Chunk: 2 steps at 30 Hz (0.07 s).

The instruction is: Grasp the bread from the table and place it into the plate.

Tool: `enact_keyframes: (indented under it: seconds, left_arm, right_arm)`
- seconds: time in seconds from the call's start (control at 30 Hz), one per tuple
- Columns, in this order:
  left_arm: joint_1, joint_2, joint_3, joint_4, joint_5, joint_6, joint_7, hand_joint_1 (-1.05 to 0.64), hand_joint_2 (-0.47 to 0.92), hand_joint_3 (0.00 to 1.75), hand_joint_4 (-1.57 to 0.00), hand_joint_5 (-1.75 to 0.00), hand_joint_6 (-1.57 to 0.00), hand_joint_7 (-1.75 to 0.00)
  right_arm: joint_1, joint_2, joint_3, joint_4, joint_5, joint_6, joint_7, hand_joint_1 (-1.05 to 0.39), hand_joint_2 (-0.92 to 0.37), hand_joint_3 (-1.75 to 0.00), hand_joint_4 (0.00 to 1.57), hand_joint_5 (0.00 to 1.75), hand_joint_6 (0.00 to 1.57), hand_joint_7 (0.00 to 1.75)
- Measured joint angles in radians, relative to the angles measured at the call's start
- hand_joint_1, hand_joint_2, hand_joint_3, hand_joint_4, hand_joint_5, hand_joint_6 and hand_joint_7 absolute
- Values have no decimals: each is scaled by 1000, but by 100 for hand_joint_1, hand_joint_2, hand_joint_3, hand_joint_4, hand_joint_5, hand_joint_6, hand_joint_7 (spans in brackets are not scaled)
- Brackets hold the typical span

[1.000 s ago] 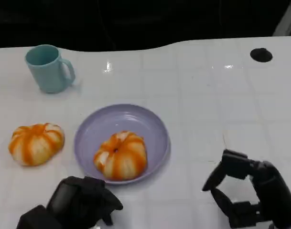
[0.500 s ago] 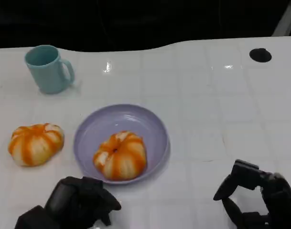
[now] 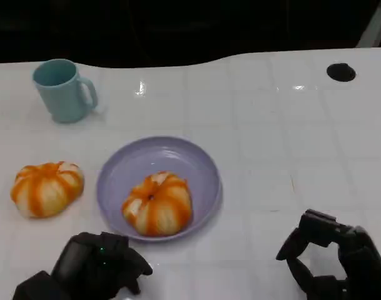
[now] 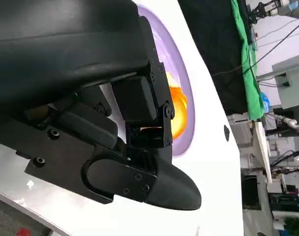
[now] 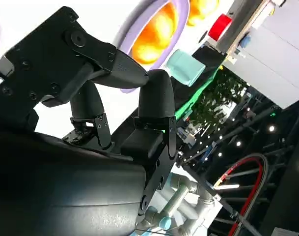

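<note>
One orange-and-white striped bread (image 3: 157, 203) lies in the lilac plate (image 3: 159, 153) at the table's middle. A second, similar bread (image 3: 46, 187) sits on the white table to the plate's left. My left hand (image 3: 99, 269) is low at the near edge, just in front of the plate, its fingers curled in on nothing. My right hand (image 3: 331, 256) hovers at the near right, well away from the plate, fingers closed and holding nothing. The left wrist view shows the plate (image 4: 176, 64) and the bread (image 4: 176, 115) beyond the curled fingers. The right wrist view shows the bread (image 5: 156, 29) past the closed fingers.
A teal mug (image 3: 64, 89) stands at the back left, also visible as the mug (image 5: 186, 66) in the right wrist view. A small black round mark (image 3: 341, 72) lies at the back right. The table's far edge borders a dark background.
My right hand has drawn back toward the near right edge, away from the plate. My left hand has barely moved. Both breads, the plate and the mug have stayed put.
</note>
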<state>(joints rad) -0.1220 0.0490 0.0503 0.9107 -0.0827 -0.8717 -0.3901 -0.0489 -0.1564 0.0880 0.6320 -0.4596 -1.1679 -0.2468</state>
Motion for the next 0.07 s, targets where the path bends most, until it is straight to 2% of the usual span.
enact_keyframes:
  seconds: [0.07]
  left_arm:
    - [-1, 1, 0, 1, 0, 0, 0, -105, 92, 19, -123, -117, -139, -54]
  right_arm:
    - [-1, 0, 2, 0, 0, 0, -1, -29, -37, -120, 75, 161, 73, 140]
